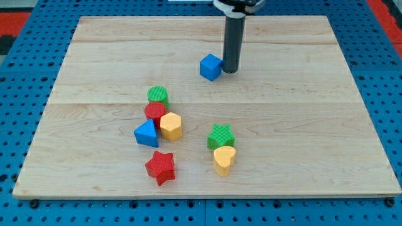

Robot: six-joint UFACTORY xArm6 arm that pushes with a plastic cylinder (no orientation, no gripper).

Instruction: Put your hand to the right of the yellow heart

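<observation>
The yellow heart [224, 159] lies on the wooden board toward the view's bottom, just below a green star [221, 136] that touches it. My tip [230, 70] is near the view's top centre, touching or almost touching the right side of a blue cube [211, 67]. The tip is far above the yellow heart in the view and slightly to its right. The dark rod rises from the tip to the top edge of the view.
A cluster at centre left holds a green cylinder [157, 96], a red block [154, 112], a yellow hexagon [171, 126] and a blue triangle [147, 134]. A red star [160, 167] lies below them. The wooden board [314, 125] sits on a blue pegboard.
</observation>
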